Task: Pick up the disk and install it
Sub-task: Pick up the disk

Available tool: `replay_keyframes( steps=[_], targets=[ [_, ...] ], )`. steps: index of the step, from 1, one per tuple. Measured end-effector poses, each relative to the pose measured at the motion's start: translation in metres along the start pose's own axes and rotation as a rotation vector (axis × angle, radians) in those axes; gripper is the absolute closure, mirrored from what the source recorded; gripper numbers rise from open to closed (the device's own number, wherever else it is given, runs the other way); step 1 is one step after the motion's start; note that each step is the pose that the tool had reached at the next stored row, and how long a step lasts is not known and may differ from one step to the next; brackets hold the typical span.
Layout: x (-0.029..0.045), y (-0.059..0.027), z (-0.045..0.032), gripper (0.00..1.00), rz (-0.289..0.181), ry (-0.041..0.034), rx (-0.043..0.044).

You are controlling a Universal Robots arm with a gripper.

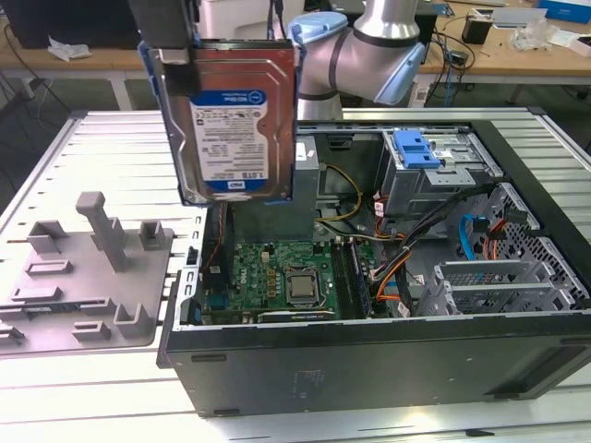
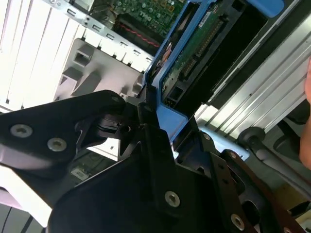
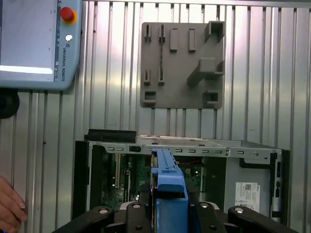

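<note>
We saw gripper clamped tight on disk; disk hung upright above open computer case.

A: How does the arm stand at this moment?

B: In the exterior view the arm comes from the back. Its grey joints with pale blue caps are bent toward the exterior view's left.

A: And the end effector?

B: The end effector is high up and points downward. In the first wrist view its two black fingers are closed, one on each side of the disk. The disk hangs upright under them, in the air.

A: Where exactly do they grip?

B: On the blue frame, at one short end.
</note>
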State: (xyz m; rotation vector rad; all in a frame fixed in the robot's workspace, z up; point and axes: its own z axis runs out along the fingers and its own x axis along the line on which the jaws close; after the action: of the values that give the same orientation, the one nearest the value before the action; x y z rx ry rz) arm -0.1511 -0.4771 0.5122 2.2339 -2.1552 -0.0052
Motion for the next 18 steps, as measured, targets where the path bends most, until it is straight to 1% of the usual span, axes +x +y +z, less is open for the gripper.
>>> replay_keyframes(
  steps=[1, 3, 4, 8, 9, 10, 13, 15, 17, 18],
  targets=[
    [0.0016, -0.0026, 0.0, 0.63, 0.0, 0.0, -0.0001],
    [0.0078, -0.012, -0.0001, 0.63, 0.0, 0.0, -0.0003],
    [0.0141, -0.0211, -0.0003, 0.63, 0.0, 0.0, -0.0006],
    [0.0228, -0.0347, -0.0005, 0.63, 0.0, -0.0001, -0.001],
    [0.0271, -0.0413, -0.0006, 0.63, 0.0, 0.0, -0.0013],
    [0.0299, -0.0454, -0.0006, 0.63, 0.0, -0.0001, -0.0014],
    [0.0356, -0.0544, -0.0007, 0.63, 0.0, -0.0001, -0.0018],
    [0.0402, -0.0619, -0.0008, 0.63, 0.0, -0.0001, -0.0022],
    [0.0469, -0.0745, -0.0011, 0.63, 0.0, -0.0001, -0.0029],
    [0.0513, -0.0837, -0.0012, 0.63, 0.0, -0.0002, -0.0034]
  ],
)
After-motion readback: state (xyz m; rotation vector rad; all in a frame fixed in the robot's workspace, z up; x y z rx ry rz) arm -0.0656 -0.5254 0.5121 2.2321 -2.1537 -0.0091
